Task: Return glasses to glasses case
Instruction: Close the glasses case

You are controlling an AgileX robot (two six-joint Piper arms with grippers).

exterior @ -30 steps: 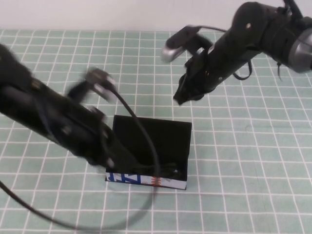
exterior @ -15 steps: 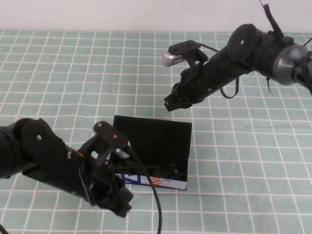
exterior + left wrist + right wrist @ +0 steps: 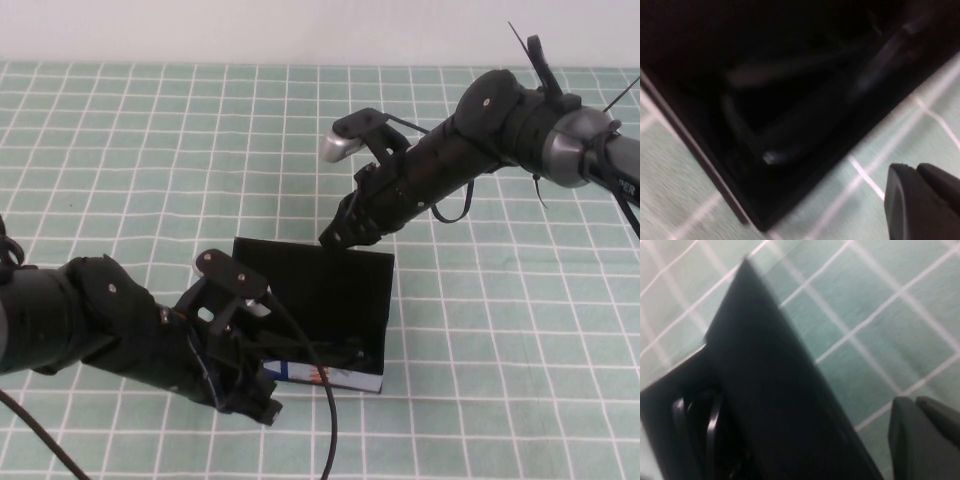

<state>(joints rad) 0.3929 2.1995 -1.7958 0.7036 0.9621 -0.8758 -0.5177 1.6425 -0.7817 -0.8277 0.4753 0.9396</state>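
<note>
The glasses (image 3: 345, 352) lie inside the glasses case (image 3: 330, 285); my right claw (image 3: 335, 233) nears its raised lid to close it, my left claw (image 3: 262, 405) at the case's front; neither grip's width can I tell.

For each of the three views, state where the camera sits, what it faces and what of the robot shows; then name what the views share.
High: raised on the robot's side, angled down at the table; both arms show, left claw at the glasses case front, right claw at its lid.
Left wrist: faces the case interior, claw tip showing.
Right wrist: faces the lid, glasses inside.
Shared: the case.
</note>
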